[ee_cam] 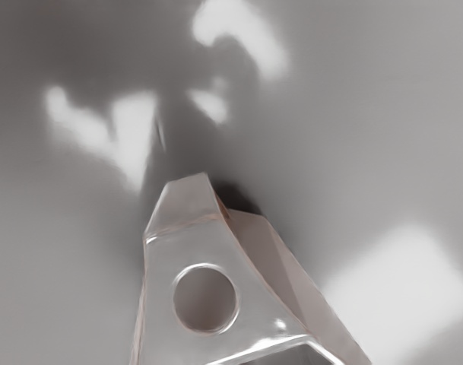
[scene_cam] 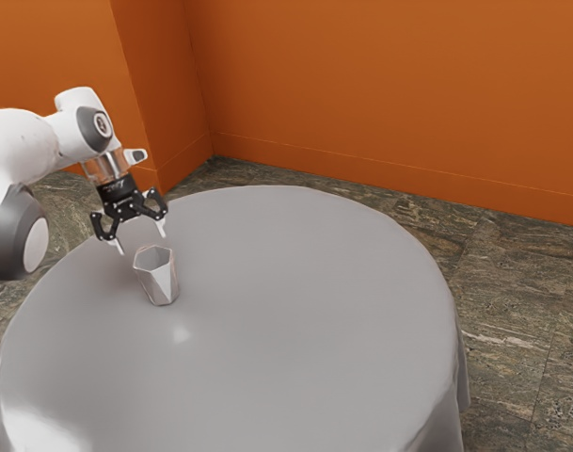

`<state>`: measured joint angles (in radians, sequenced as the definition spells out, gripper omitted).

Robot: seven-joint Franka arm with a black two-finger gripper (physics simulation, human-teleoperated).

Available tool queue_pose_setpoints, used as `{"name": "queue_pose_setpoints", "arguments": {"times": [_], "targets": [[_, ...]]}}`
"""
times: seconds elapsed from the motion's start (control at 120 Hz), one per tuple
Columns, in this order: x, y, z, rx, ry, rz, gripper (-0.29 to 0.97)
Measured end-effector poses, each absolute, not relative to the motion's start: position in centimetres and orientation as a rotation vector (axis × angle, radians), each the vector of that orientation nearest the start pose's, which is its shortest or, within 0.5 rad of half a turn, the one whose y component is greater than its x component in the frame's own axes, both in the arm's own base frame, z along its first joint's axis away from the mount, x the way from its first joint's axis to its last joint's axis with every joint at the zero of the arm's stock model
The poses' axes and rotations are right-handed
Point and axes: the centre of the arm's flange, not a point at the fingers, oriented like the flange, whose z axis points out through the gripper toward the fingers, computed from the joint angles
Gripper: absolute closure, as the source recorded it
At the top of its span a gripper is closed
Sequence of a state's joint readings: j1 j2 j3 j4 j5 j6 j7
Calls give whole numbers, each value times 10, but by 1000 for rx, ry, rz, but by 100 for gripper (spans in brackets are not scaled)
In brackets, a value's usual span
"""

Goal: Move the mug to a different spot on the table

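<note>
The gripper [scene_cam: 140, 240] hangs just above the mug [scene_cam: 157, 276], a little toward the exterior view's left of it. Its two fingers are spread wide apart and point down at the table [scene_cam: 324, 282]. One fingertip stands over the cloth beside the mug and the other one is near the far side of its rim. I cannot see any contact between the fingers and the mug, so nothing is pinched.

The mug is pale grey with flat angled sides. It stands upright on the round table, in the part nearest to the arm [scene_cam: 27, 151] and well apart from the table's edge on the exterior view's right. Its mouth is open upward.

In the wrist view the mug lies directly under the hand. Its handle [ee_cam: 164, 255] is a flat plate with one round hole, turned toward the camera. A dark shadow [ee_cam: 182, 148] falls on the grey cloth just beyond the mug, with bright patches of light around it.

Behind the table there are orange walls [scene_cam: 380, 85] and a floor [scene_cam: 526, 282] of mottled stone
</note>
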<state>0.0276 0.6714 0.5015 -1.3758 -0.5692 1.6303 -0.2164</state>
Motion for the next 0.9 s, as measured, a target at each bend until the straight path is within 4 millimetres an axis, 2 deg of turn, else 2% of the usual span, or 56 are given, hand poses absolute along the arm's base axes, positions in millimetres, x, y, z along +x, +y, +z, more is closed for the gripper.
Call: {"name": "queue_pose_setpoints", "arguments": {"times": [0.292, 0.567, 0.9], "targets": [[647, 238, 314, -3032, -1493, 495, 0], [644, 248, 312, -2971, -1607, 496, 0], [639, 247, 290, -2887, -1735, 557, 0]]}}
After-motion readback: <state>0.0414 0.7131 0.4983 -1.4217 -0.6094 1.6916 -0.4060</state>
